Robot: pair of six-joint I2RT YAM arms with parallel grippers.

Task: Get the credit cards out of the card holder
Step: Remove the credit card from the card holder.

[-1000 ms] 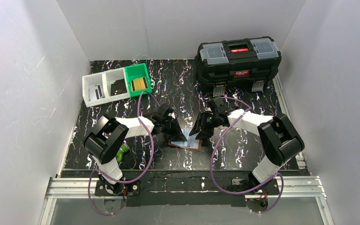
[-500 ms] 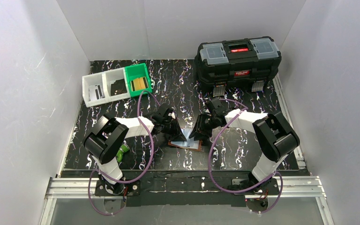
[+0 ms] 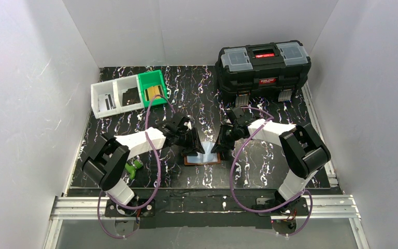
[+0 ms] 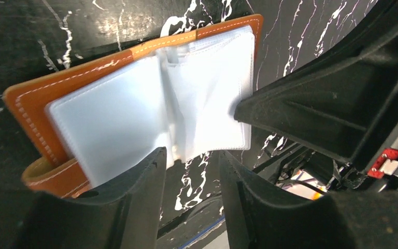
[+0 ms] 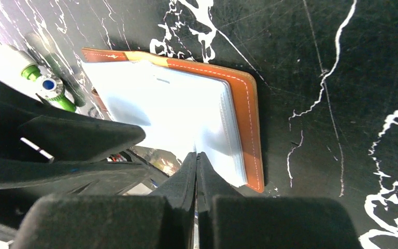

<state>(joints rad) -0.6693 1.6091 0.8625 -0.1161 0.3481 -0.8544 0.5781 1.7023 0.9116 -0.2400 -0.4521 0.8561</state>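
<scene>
Card holder (image 3: pixel 203 158) lies opened flat on the tabletop (image 3: pixel 197 98), near the middle front, brown leather down and glossy pale pockets (image 4: pixel 134 114) facing up, directly between my two hands. Left hand (image 4: pixel 190 155) hovers low over the near edge of the pockets with its fingers spread, and I see nothing pinched in the gap between them; one fingertip overlaps the corner of the left leaf. My read is that it sits there to stop the leather sliding or folding shut while the other side works. Right hand (image 5: pixel 196 155) has its fingers pressed together, with the tip at the edge of the right-side pockets. The edge is too thin to tell whether a leaf or card edge is nipped or the tip merely pokes at it. I judge it is hunting for a card edge to draw out. Credit cards: I cannot pick one out, since the plastic glares white in both wrist views, and none lies loose that I can see. Edges: in the right wrist view the stitched leather border shows past the pockets on two sides, and the pockets stop just short of it. Room: there is bare tabletop all round the holder. The toolbox (image 3: pixel 263 65) is well behind on the right, the bins (image 3: pixel 128 95) are at the far left rear, and the green bent pipe-like object lies by the left arm, well apart from the holder. The tight spot is the two hands themselves, whose tips are near each other over the holder.
</scene>
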